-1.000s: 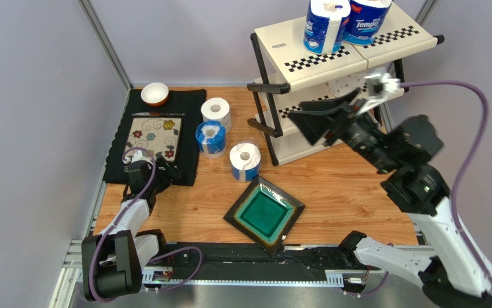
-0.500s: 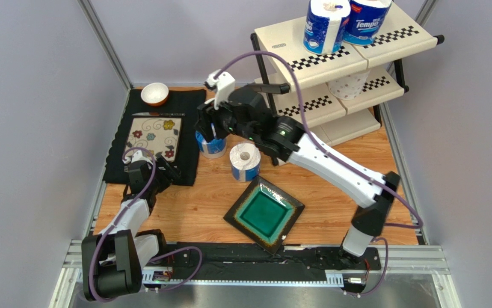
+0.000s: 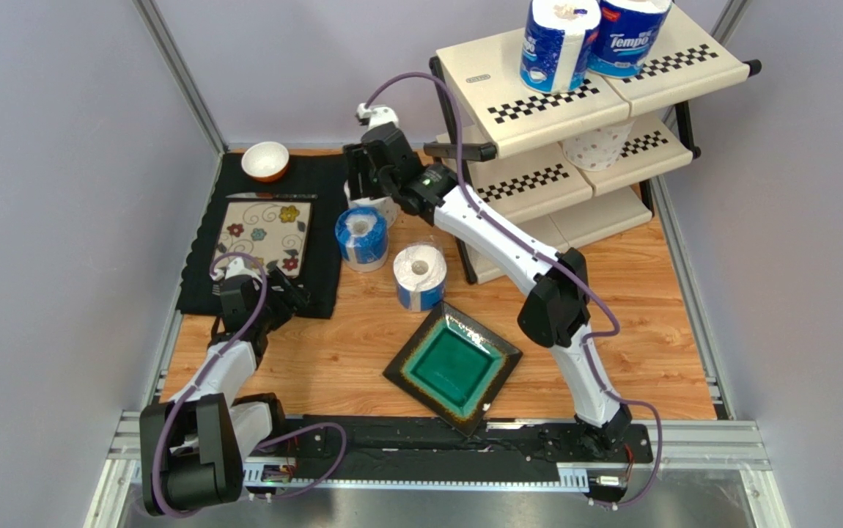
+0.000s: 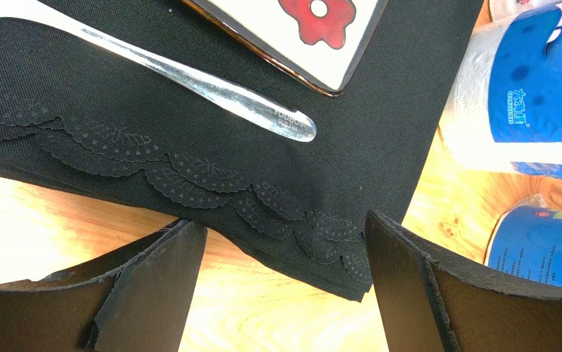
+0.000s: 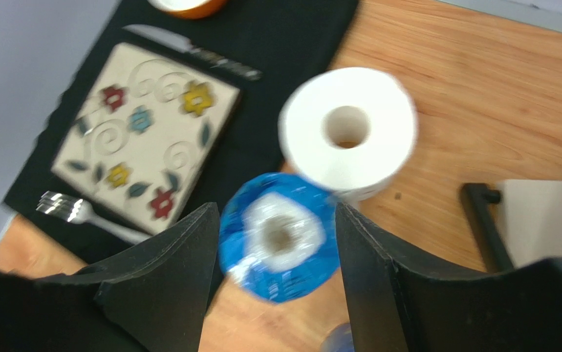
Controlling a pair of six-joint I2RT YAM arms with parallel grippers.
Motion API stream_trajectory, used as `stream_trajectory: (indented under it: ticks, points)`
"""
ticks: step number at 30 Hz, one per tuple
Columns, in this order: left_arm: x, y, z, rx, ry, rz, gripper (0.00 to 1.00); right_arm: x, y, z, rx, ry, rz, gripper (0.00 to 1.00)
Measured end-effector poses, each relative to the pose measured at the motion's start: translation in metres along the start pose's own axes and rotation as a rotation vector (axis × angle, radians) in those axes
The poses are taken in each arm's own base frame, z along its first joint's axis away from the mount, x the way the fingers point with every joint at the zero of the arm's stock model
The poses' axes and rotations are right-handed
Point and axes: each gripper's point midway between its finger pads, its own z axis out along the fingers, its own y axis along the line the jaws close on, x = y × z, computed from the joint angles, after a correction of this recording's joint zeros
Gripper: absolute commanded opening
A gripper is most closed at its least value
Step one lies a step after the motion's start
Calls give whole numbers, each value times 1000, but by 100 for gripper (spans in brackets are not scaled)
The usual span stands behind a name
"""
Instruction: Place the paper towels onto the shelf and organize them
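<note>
Six white paper towel rolls (image 3: 419,275): three on the cream checker-striped shelf (image 3: 503,83), three on the wooden table (image 3: 657,319).
Two blue-wrapped rolls (image 3: 560,44) stand on its top tier, a plain one (image 3: 600,143) mid-tier. Your right gripper (image 5: 276,213) hangs over a blue-wrapped table roll (image 5: 280,242), fingers parted, empty; your left gripper (image 4: 284,227), likewise, over the black placemat (image 4: 379,132).

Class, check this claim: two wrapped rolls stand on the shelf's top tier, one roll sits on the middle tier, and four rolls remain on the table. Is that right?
No: three rolls remain on the table, not four. The top view shows a plain white roll, a blue-wrapped roll and a blue-and-white roll near the green plate. The rest holds.
</note>
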Motion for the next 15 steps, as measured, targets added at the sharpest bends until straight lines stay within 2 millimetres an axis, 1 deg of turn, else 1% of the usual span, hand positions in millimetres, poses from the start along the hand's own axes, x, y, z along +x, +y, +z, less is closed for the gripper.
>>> stream_trajectory:
  ticks: [2, 4, 6, 7, 9, 15]
  points:
    - [0, 0, 0, 0, 1, 0, 89, 4, -29, 16, 51, 15, 38, 63]
    - [0, 0, 0, -1, 1, 0, 89, 5, -59, 27, 103, 20, 71, 63]
    - [0, 0, 1, 0, 0, 0, 89, 4, -75, 32, 130, 18, 88, 62]
    - [0, 0, 1, 1, 0, 0, 89, 2, -79, 33, 137, 13, 97, 62]
    - [0, 0, 1, 1, -1, 0, 89, 1, -81, 35, 141, 5, 103, 62]
    - [0, 0, 1, 1, -2, 0, 89, 1, -74, 45, 128, -28, 112, 62]
